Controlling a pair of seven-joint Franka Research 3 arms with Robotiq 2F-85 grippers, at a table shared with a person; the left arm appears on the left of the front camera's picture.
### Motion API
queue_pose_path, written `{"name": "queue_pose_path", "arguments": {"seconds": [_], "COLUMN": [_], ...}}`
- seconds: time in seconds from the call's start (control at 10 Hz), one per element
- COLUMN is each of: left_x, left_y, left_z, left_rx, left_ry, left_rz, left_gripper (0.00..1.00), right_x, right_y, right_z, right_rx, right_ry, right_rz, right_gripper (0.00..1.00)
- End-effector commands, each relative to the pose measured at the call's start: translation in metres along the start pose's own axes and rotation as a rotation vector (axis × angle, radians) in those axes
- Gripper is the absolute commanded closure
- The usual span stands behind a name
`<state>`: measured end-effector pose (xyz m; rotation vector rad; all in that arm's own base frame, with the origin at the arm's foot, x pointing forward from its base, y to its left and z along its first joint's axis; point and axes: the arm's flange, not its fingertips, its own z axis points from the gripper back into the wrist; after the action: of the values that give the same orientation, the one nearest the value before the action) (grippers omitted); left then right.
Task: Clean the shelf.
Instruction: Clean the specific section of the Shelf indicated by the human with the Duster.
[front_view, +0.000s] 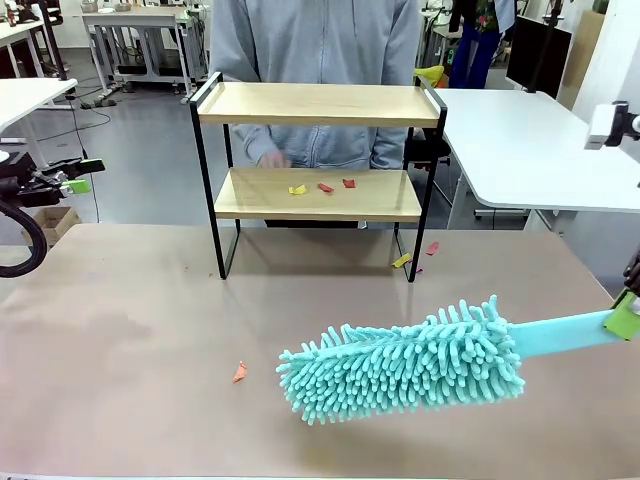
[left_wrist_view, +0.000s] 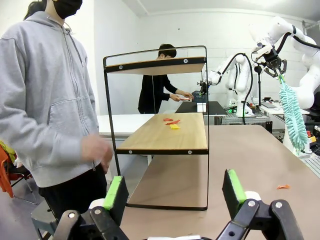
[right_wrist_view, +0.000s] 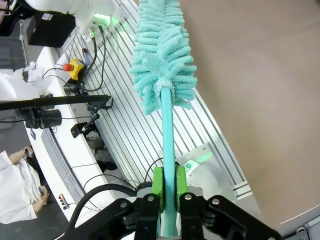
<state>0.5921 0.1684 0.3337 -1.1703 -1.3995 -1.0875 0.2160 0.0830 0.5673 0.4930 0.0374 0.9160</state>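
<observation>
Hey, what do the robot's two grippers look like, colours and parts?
Both are black, with angular linkages and silver bolts. The left gripper has bright green pads on its jaws. The right gripper has the same green pads, and a black cable loops beside its base. The right arm is white and rounded.

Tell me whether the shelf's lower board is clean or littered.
Littered. A yellow scrap and two red scraps lie on the lower board of the shelf, near its middle.

A person in a grey hoodie stands well beyond the left pincer, across the brown table (a white table sits farther back, past the right pincer).
</observation>
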Motion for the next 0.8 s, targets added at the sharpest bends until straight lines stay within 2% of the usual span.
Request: {"name": "queue_pose_path", "arguments": {"seconds": [0.0,0.7], "left_x": [0.0033,0.0033], "left_y": [-0.0011,-0.0011], "left_z": [-0.0015,-0.0015], "left_rx": [-0.001,-0.001], "left_ry": [0.000,0.000], "left_rz": [-0.003,-0.003], "left_gripper": [0.00,0.00], "right_x": [0.0009,0.0009], "right_y": [0.0021,0.0021], "right_z": [0.0029,0.0029], "right_rx": [0.015,0.015], "right_ry": [-0.009,-0.009], "right_rz": [-0.006,-0.006], "right_gripper": [0.87,0.87]}}
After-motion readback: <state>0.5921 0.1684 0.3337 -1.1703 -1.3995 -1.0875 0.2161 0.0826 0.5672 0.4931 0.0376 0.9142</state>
